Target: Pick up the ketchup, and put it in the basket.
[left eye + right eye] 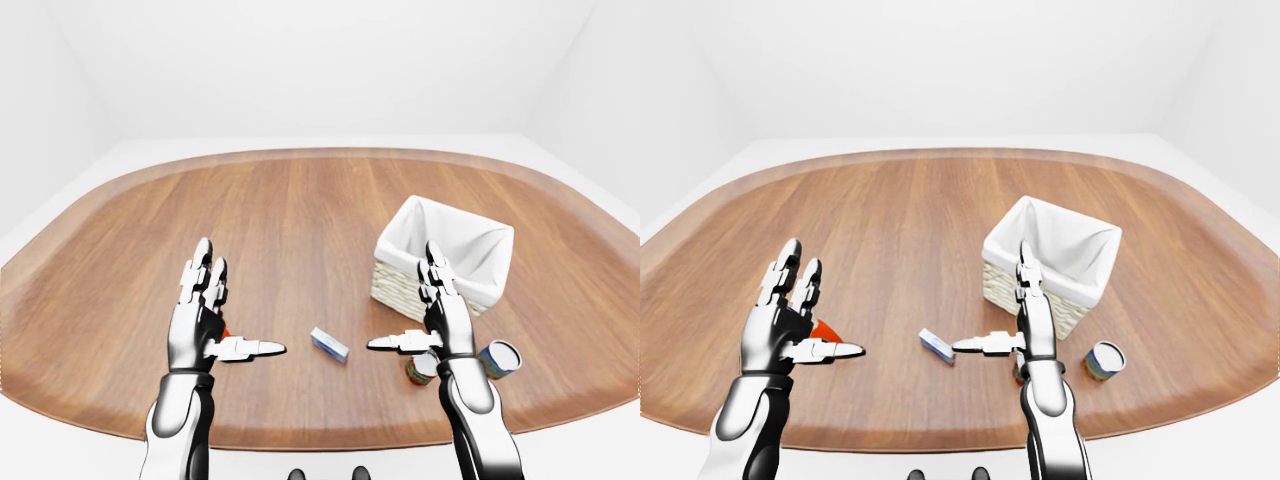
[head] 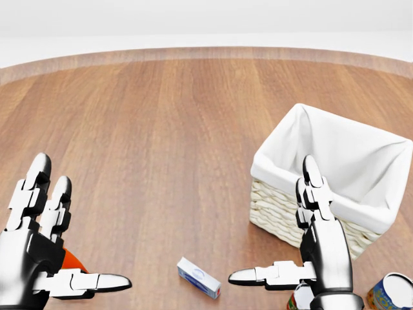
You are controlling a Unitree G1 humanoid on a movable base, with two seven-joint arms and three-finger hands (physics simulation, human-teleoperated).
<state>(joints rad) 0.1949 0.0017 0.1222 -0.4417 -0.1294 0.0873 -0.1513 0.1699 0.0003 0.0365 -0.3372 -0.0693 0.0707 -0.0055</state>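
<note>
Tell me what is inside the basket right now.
The basket shows only its white cloth lining; no item is visible inside. Its floor is partly covered by the near wall, and in the head view by the right hand, so the bottom cannot be fully checked.

Orange-red ketchup [image 1: 824, 329], cream woven basket [image 2: 284, 213] (white cloth lining), brown wood-grain table [image 2: 161, 129].

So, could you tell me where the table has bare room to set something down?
Bare wood fills the table beyond the hands and left of the basket. It is crowded near the bottom edge: ketchup, small box, two cans.
</note>
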